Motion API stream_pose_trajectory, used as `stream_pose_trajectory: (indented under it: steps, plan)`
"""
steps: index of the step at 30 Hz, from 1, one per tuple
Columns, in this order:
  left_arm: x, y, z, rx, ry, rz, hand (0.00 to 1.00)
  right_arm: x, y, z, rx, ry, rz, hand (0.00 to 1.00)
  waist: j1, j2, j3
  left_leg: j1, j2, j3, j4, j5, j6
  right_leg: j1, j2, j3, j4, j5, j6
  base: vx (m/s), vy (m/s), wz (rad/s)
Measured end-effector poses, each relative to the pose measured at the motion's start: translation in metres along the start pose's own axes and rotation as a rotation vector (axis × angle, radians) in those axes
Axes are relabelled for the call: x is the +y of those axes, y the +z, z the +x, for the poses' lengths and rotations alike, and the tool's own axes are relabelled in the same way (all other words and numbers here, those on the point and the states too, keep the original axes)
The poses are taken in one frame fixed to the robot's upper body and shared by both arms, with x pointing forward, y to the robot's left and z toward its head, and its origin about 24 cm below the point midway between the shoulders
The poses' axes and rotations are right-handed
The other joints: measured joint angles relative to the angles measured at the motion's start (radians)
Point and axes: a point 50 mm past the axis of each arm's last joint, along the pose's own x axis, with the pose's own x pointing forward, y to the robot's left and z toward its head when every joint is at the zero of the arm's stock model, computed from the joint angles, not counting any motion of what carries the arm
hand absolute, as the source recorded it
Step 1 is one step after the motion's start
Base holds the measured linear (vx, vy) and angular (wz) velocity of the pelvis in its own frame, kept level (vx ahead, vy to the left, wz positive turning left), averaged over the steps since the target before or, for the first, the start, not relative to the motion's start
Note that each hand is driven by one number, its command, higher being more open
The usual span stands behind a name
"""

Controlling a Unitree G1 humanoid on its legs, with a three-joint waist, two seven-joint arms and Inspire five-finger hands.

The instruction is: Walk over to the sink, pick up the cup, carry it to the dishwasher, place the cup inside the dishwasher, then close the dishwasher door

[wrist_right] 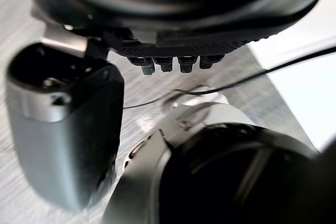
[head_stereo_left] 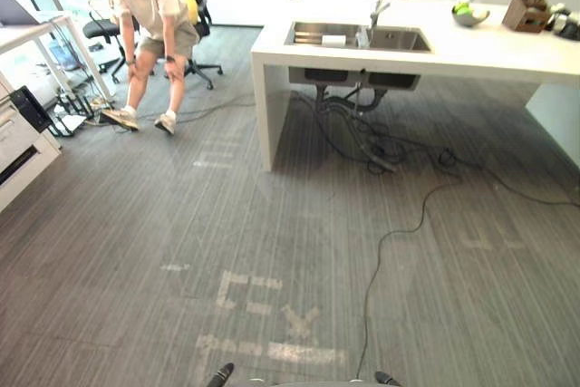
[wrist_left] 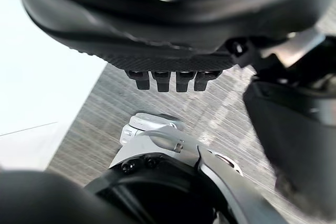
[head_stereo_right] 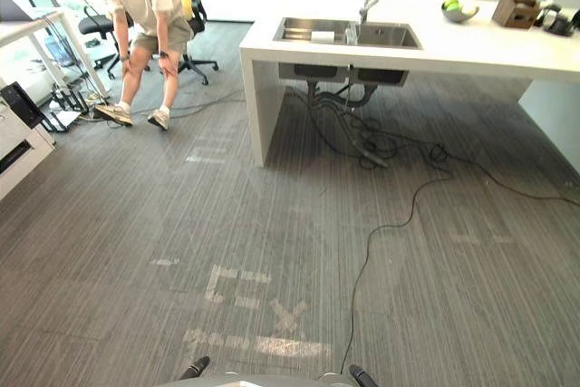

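A: Spotting the cup (head_stereo_left: 362,38) yet?
B: Yes, I see it in the sink (head_stereo_left: 399,40) of the far worktop (head_stereo_left: 489,52). Left robot hand (wrist_left: 173,51) and right robot hand (wrist_right: 178,45) hang relaxed, empty.

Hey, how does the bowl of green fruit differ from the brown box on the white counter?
The round pale bowl of green fruit is open and low; the brown box is angular and taller. The bowl stands nearer the steel sink; the box stands farther to the robot's right. Both rest on the white counter.
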Motion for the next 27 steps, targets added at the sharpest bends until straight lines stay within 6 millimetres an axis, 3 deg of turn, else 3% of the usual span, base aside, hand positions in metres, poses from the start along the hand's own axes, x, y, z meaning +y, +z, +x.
stream_pose_trajectory:
  steps: [5,8,12,18,21,27]
  plan:
    - [-0.007,0.015,0.000,-0.080,-0.038,-0.076,1.00,0.010,0.012,0.001,-0.082,0.018,-0.030,1.00,0.006,0.001,0.009,0.085,-0.002,0.003,-0.069,0.017,0.003,0.085,0.016,-0.008,-0.084,0.023,0.001,0.07,-0.016,-0.02]
    - [-0.023,0.027,0.000,-0.106,-0.143,-0.108,1.00,0.032,0.033,0.001,-0.153,0.065,-0.083,1.00,0.004,-0.001,0.015,0.094,0.000,0.006,-0.092,0.023,-0.005,0.091,0.022,-0.013,-0.100,0.024,0.003,0.04,-0.028,-0.04]
    - [-0.028,0.036,-0.001,-0.154,-0.144,-0.078,1.00,0.065,0.052,-0.002,-0.225,0.110,-0.175,1.00,0.009,0.001,0.029,0.104,0.003,0.002,-0.107,0.029,-0.008,0.104,0.029,-0.028,-0.116,0.024,0.007,0.05,-0.038,0.05]
    - [-0.047,0.053,-0.004,-0.236,-0.130,-0.074,1.00,0.106,0.067,-0.008,-0.293,0.194,-0.225,1.00,0.017,0.004,0.032,0.121,0.005,0.014,-0.113,0.020,-0.026,0.119,0.029,-0.033,-0.115,0.010,0.052,0.02,-0.009,-0.03]
    - [-0.050,0.057,-0.005,-0.245,-0.126,-0.071,1.00,0.112,0.066,-0.009,-0.292,0.212,-0.232,1.00,0.020,0.005,0.033,0.127,0.005,0.015,-0.112,0.015,-0.033,0.119,0.024,-0.037,-0.097,-0.004,0.074,0.02,0.010,0.02]
    - [-0.054,0.058,-0.006,-0.243,-0.119,-0.050,1.00,0.109,0.060,-0.007,-0.251,0.206,-0.232,1.00,0.020,0.011,0.040,0.131,0.004,0.020,-0.091,0.000,-0.057,0.119,0.015,-0.038,-0.071,-0.010,0.081,0.01,0.009,-0.03]
